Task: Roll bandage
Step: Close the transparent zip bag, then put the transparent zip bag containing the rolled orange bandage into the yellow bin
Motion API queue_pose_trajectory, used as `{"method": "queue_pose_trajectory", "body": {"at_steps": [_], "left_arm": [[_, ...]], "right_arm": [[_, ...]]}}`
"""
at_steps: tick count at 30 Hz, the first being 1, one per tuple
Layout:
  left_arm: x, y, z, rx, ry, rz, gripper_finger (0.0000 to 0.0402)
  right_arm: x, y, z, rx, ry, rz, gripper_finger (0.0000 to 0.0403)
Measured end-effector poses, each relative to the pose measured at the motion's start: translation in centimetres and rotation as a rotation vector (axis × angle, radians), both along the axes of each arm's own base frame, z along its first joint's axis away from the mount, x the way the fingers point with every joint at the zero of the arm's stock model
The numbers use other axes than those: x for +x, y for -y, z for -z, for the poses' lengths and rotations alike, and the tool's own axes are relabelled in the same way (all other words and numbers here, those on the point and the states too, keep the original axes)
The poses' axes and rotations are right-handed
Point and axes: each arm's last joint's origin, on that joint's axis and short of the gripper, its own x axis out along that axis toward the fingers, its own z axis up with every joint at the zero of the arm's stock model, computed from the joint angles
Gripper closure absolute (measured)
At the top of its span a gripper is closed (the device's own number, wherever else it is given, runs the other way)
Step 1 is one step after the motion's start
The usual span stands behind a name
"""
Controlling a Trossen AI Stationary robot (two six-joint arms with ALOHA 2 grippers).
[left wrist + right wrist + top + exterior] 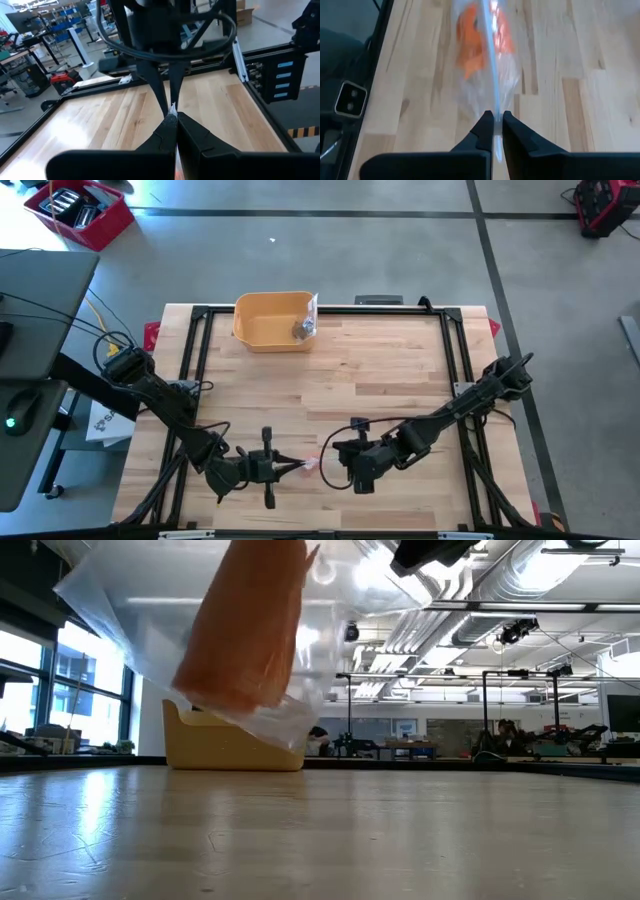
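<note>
Item: orange bandage (482,40) sealed in a clear plastic bag (180,630), which we hold lifted off the wooden surface (330,380) near its front edge, between our two arms. Left claw (288,468) and right claw (330,465) are each clamped on the bag's film, meeting almost tip to tip. The bandage hangs below both grips, nearer the left arm; yellow bin (272,320) sits well apart.

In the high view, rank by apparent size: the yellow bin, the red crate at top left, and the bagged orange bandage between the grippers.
1. Red crate, cut off by the frame's edge, roughly matching the bin.
2. Yellow bin.
3. Bandage, clearly smallest.
</note>
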Motion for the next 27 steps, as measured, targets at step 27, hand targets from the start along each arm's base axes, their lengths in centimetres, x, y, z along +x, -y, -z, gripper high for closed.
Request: {"method": "queue_pose_trajectory", "body": {"at_steps": [27], "left_arm": [[-0.5,-0.5,-0.1,-0.04,-0.036,-0.022,0.0401]], "right_arm": [[1.8,-0.9,-0.5,-0.018,0.212,-0.015,0.0251]]}}
